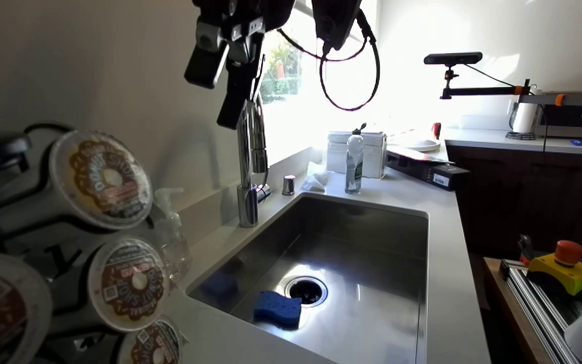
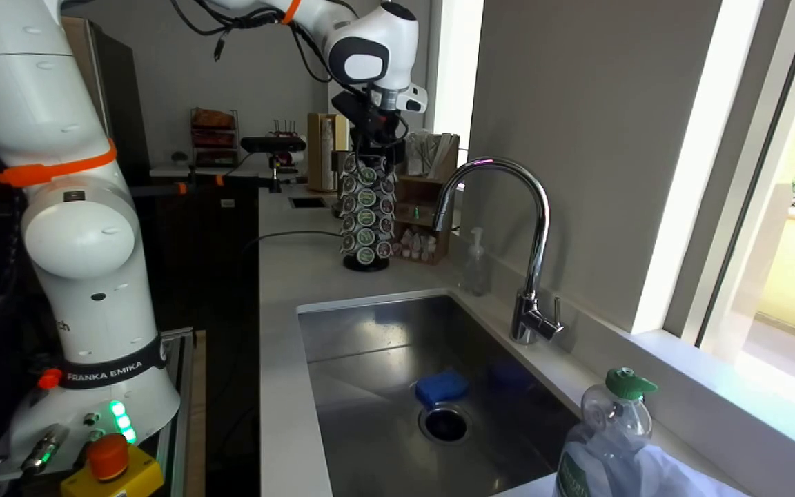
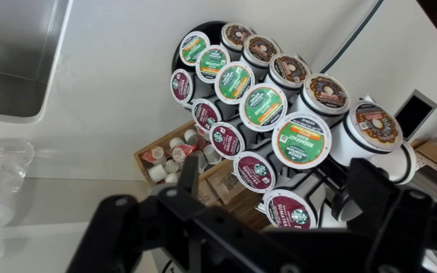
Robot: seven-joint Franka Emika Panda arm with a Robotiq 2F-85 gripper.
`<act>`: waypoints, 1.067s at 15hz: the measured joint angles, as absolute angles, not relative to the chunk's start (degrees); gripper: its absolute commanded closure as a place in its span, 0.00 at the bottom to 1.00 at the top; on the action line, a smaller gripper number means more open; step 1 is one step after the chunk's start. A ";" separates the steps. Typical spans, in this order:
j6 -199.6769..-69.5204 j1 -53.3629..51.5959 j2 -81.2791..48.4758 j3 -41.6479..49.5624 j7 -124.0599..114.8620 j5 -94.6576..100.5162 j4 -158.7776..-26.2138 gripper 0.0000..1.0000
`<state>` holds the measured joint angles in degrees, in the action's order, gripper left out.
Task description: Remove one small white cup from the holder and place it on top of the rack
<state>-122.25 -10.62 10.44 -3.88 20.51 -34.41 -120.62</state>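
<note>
The small white cups sit in the black wire holder (image 2: 366,264), lids outward. Cups with brown-orange lids show in an exterior view (image 1: 101,179) and on the right in the wrist view (image 3: 378,127); other lids are green or dark red. The holder's base (image 3: 212,31) also shows in the wrist view. My gripper (image 3: 277,167) is open, its fingers wide apart with nothing held. Cups in the holder lie beyond the fingers. In an exterior view the gripper (image 2: 378,148) is at the holder's top; its fingers (image 1: 215,101) hang apart above the cups. Which thing is the rack, I cannot tell.
A wooden shelf unit (image 2: 417,179) stands beside the holder; its compartment (image 3: 143,154) holds creamer cups. A soap dispenser (image 2: 475,269), a tall faucet (image 2: 542,235) and a steel sink (image 2: 356,386) with a blue sponge (image 2: 442,386) are nearby.
</note>
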 measured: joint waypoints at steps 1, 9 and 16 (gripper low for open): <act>-122.25 -10.67 9.76 -3.91 21.58 -36.04 -120.62 0.00; -122.47 -10.73 8.30 -4.06 22.67 -37.79 -120.20 0.00; -130.47 -10.86 7.06 -5.46 21.49 -44.84 -120.87 0.00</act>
<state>-130.47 -10.86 7.06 -5.46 21.49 -44.84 -120.87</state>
